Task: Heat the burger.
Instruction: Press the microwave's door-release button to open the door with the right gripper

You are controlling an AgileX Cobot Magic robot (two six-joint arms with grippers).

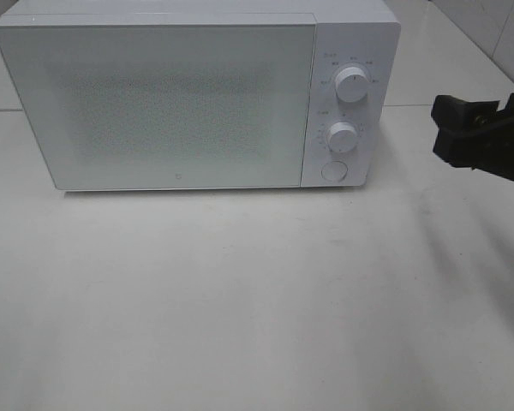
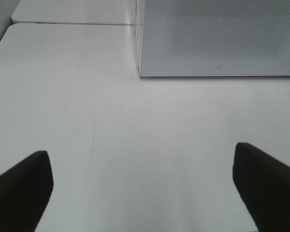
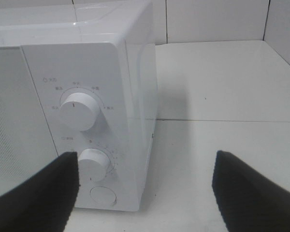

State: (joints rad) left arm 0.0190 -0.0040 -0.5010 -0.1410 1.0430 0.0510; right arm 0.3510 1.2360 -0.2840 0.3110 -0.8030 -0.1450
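The burger is out of view in every frame. A white microwave (image 1: 180,103) stands at the back of the table with its door shut; it also shows in the left wrist view (image 2: 217,38) and the right wrist view (image 3: 87,121). My right gripper (image 1: 445,130) hovers to the right of the control panel, open and empty, with its dark fingers (image 3: 251,193) spread wide before the knobs. My left gripper (image 2: 142,188) is open over bare table in front of the microwave's left corner, holding nothing.
The panel carries an upper knob (image 3: 79,110), a lower knob (image 3: 93,164) and a round button (image 3: 102,195). The white table (image 1: 240,300) stretches out in front. A tiled wall (image 3: 212,19) rises behind.
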